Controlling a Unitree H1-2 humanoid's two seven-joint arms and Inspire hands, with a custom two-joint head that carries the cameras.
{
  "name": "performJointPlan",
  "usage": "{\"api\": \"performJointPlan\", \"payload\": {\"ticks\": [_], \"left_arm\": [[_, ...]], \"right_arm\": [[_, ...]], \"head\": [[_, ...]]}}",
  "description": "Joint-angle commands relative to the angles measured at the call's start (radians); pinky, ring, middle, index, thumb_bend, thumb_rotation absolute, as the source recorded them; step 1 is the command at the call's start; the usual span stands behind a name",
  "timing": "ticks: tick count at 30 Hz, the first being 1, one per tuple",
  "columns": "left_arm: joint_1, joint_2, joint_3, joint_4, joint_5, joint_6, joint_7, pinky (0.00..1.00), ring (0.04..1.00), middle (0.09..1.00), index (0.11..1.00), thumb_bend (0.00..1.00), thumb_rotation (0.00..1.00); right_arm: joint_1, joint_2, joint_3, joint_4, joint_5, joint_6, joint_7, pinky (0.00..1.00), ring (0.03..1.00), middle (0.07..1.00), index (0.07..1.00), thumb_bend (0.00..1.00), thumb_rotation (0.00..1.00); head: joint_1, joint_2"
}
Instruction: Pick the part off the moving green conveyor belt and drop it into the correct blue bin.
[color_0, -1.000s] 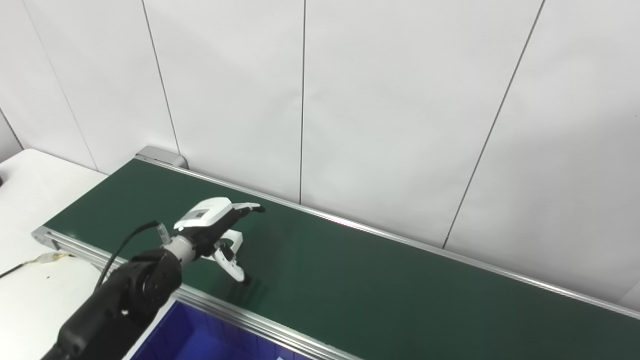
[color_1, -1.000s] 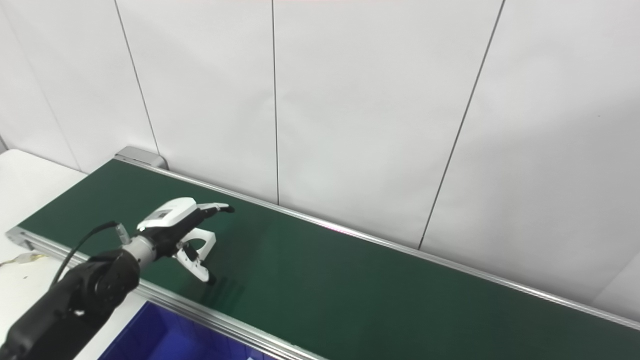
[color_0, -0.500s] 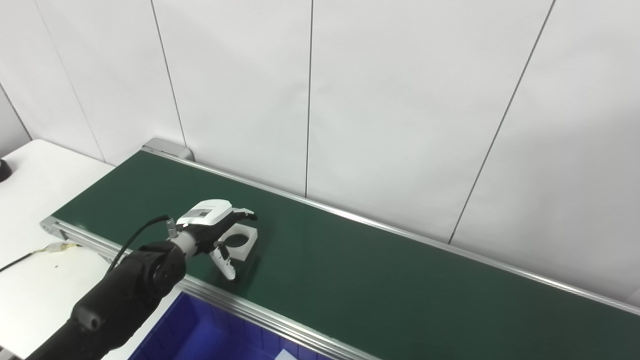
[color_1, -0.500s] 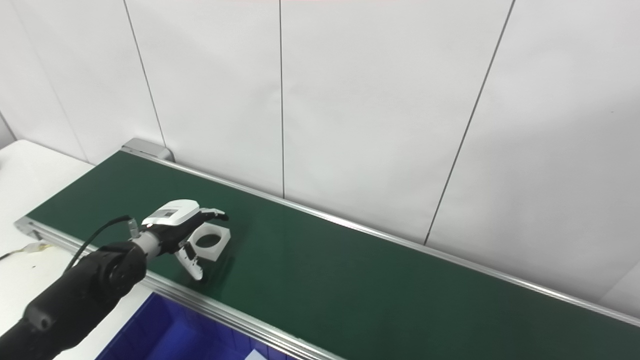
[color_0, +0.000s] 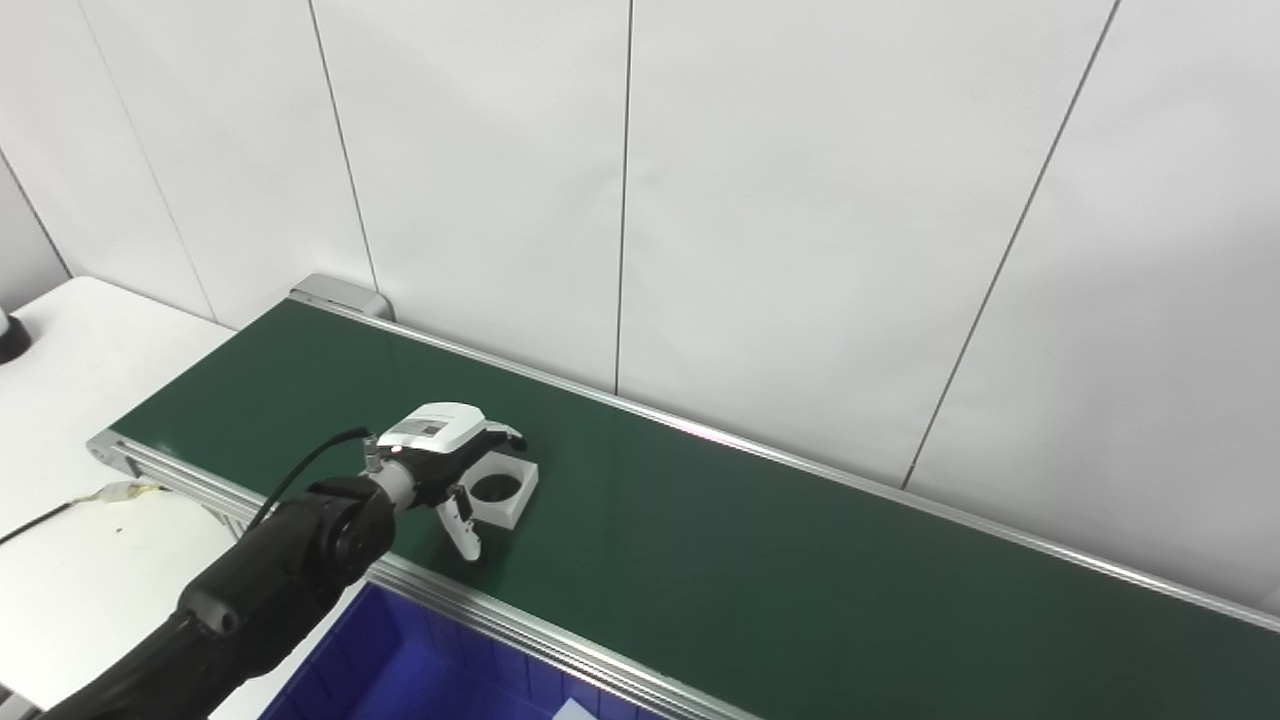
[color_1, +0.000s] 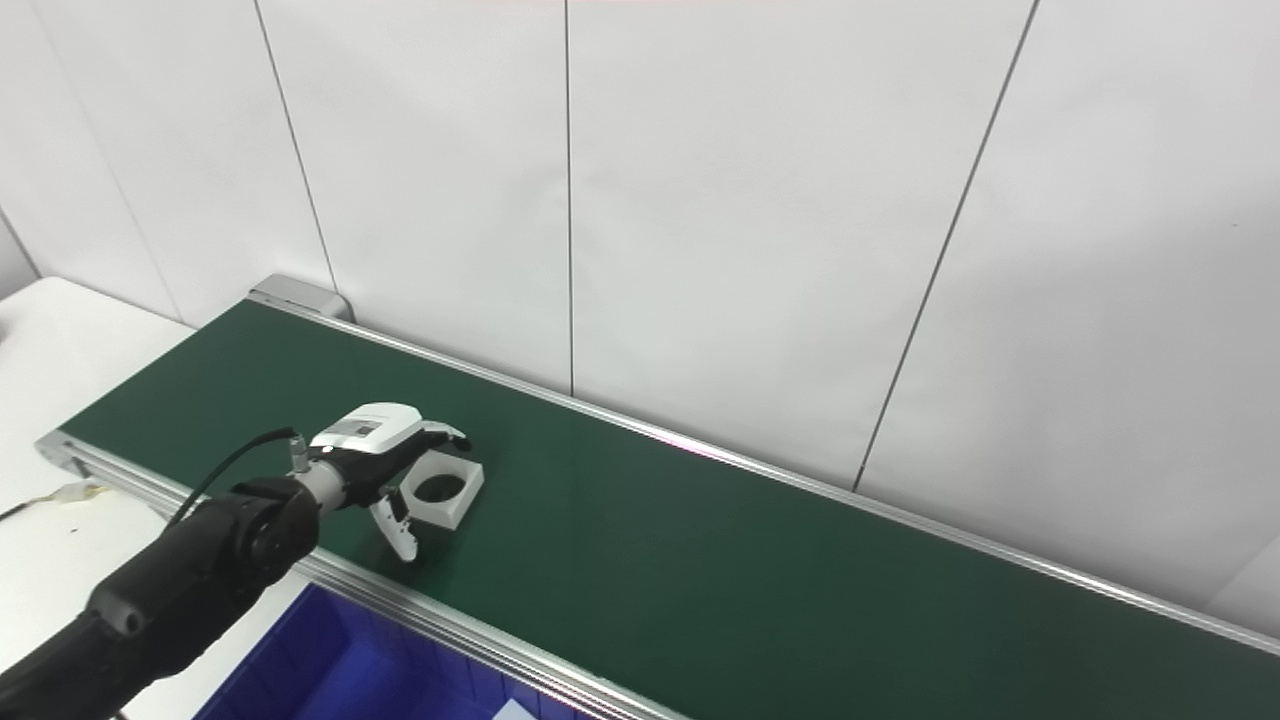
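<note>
A white panelled wall (color_0: 800, 200) stands behind the work area. The green belt (color_0: 750, 560) runs diagonally from upper left to lower right, edged by a metal rail (color_0: 520, 625) on the near side. A white table (color_0: 70, 350) lies at the left, beyond the belt's end. A blue bin (color_0: 400, 680) sits below the near rail, only partly in view at the bottom edge.

The left arm (color_0: 260, 590), black, enters from the bottom left and reaches over the rail. The left hand (color_0: 440, 460) is over the belt near its left end, fingers spread apart and curved round the part (color_0: 500, 487). The fingers (color_0: 505, 435) reach over the part's far edge and the thumb (color_0: 462, 515) hangs down at its near left side. Whether either presses on the part cannot be told; no firm hold is evident.

The part is a white, roughly square block with a round hole through its top face, lying flat on the belt. It shows no clear long axis; its edges sit roughly parallel to the belt's run. The right hand is out of view.
</note>
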Motion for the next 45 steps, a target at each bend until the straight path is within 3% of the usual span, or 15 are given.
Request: {"api": "performJointPlan", "payload": {"ticks": [1, 11, 20, 26, 30, 32, 33, 34, 36, 40, 45], "left_arm": [[-0.053, 0.022, -0.001, 0.004, 0.015, -0.030, 0.041, 0.76, 0.849, 0.871, 0.840, 0.89, 0.00], [-0.080, -0.002, -0.069, 0.052, 0.054, -0.034, 0.064, 0.71, 0.815, 0.841, 0.820, 0.89, 0.00], [-0.086, -0.010, -0.131, 0.088, 0.092, -0.058, 0.092, 0.74, 0.812, 0.829, 0.809, 0.87, 0.00], [-0.082, -0.018, -0.158, 0.111, 0.091, -0.093, 0.126, 0.68, 0.731, 0.773, 0.759, 0.87, 0.00], [-0.071, -0.023, -0.159, 0.108, 0.069, -0.115, 0.133, 0.67, 0.704, 0.723, 0.707, 0.81, 0.00], [-0.069, -0.027, -0.153, 0.108, 0.048, -0.118, 0.121, 0.68, 0.642, 0.656, 0.666, 0.76, 0.00], [-0.068, -0.028, -0.152, 0.107, 0.041, -0.119, 0.118, 0.65, 0.595, 0.560, 0.640, 0.63, 0.00], [-0.067, -0.030, -0.147, 0.105, 0.026, -0.119, 0.109, 0.65, 0.579, 0.528, 0.632, 0.59, 0.00], [-0.068, -0.032, -0.142, 0.103, 0.002, -0.118, 0.095, 0.41, 0.415, 0.489, 0.568, 0.51, 0.00], [-0.071, -0.028, -0.136, 0.109, -0.035, -0.121, 0.069, 0.36, 0.387, 0.474, 0.548, 0.50, 0.00], [-0.068, -0.027, -0.128, 0.101, -0.058, -0.112, 0.054, 0.37, 0.393, 0.478, 0.543, 0.50, 0.00]], "right_arm": [[0.001, 0.002, -0.004, -0.033, 0.005, -0.011, 0.001, 0.83, 0.869, 0.909, 0.990, 0.60, 0.78], [0.003, 0.010, 0.000, -0.034, 0.015, -0.015, 0.003, 0.83, 0.868, 0.909, 0.987, 0.60, 0.76], [0.006, 0.011, 0.000, -0.040, 0.011, -0.016, 0.003, 0.83, 0.870, 0.909, 0.988, 0.61, 0.77], [0.007, 0.012, 0.000, -0.040, 0.015, -0.023, 0.002, 0.82, 0.869, 0.909, 0.992, 0.61, 0.78], [0.011, 0.013, -0.001, -0.051, 0.014, -0.015, 0.002, 0.82, 0.871, 0.911, 0.996, 0.61, 0.78], [0.013, 0.012, -0.001, -0.052, 0.019, -0.016, 0.003, 0.83, 0.873, 0.914, 0.999, 0.62, 0.79], [0.014, 0.012, 0.000, -0.052, 0.021, -0.017, 0.004, 0.83, 0.875, 0.915, 1.000, 0.62, 0.79], [0.014, 0.011, 0.000, -0.051, 0.021, -0.019, 0.004, 0.83, 0.876, 0.916, 1.000, 0.62, 0.79], [0.014, 0.010, 0.000, -0.049, 0.023, -0.020, 0.006, 0.83, 0.876, 0.917, 1.000, 0.61, 0.79], [0.013, 0.009, -0.002, -0.048, 0.024, -0.022, 0.006, 0.83, 0.875, 0.916, 1.000, 0.61, 0.79], [0.010, 0.009, -0.004, -0.047, 0.026, -0.024, 0.006, 0.82, 0.869, 0.913, 0.999, 0.60, 0.78]], "head": [[-0.003, -0.002], [-0.012, 0.003], [-0.016, 0.008], [-0.017, 0.010], [-0.019, 0.015], [-0.020, 0.015], [-0.020, 0.015], [-0.020, 0.017], [-0.020, 0.017], [-0.022, 0.020], [-0.026, 0.020]]}}
